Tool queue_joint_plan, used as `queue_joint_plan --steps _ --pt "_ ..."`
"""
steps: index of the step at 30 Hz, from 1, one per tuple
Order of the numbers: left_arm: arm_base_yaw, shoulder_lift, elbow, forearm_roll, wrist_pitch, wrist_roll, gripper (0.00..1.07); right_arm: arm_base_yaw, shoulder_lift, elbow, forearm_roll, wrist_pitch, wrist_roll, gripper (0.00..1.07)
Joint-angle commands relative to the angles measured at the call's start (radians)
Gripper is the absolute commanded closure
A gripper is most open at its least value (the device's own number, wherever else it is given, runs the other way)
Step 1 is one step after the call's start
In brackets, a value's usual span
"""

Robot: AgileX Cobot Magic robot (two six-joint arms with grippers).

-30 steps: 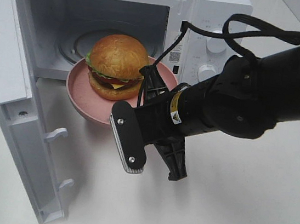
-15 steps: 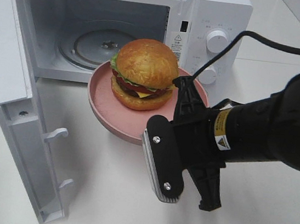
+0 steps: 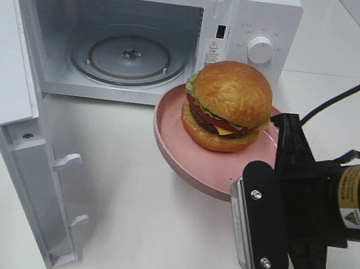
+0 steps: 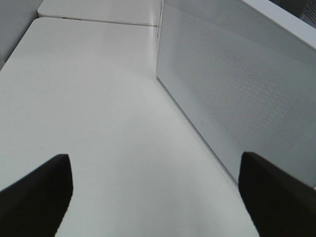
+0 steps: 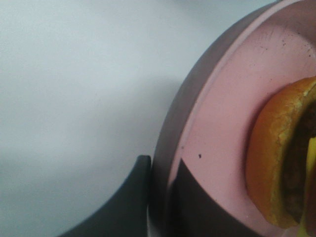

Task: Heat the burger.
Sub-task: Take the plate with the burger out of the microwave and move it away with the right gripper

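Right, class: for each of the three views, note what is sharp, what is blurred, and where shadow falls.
Exterior high: evenly lit and sharp, the burger glossy, soft shadow under the pink plate. Left wrist: the microwave wall is clear, the dark pincer fingers blurred. Right wrist: everything soft, the plate rim throwing shadow on the table.

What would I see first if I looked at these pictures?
First, the big burger sitting on a pink plate, which the right gripper pinches by its rim, just in front of the microwave. Then the microwave's door, swung wide open at the left, showing the round glass tray inside with nothing on it.
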Motion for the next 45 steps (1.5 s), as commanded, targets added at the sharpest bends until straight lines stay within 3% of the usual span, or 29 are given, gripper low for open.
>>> queue_joint_plan --steps 1,14,33,45 --pt "0.001 -0.008 0.004 -0.003 0.000 -0.008 0.23 0.000 -0.082 0.011 -0.046 0.010 0.059 1.07" --pt "0.001 -0.008 0.004 -0.003 0.000 -0.008 0.23 0.000 -0.246 0.024 -0.249 0.322 0.393 1.07" --pt "0.001 -0.008 0.004 -0.003 0.000 -0.008 0.23 0.000 -0.243 0.024 -0.286 0.563 0.605 1.07" --pt "0.001 -0.008 0.004 -0.003 0.000 -0.008 0.23 -0.002 -0.154 0.023 -0.389 0.645 0.937 1.07"
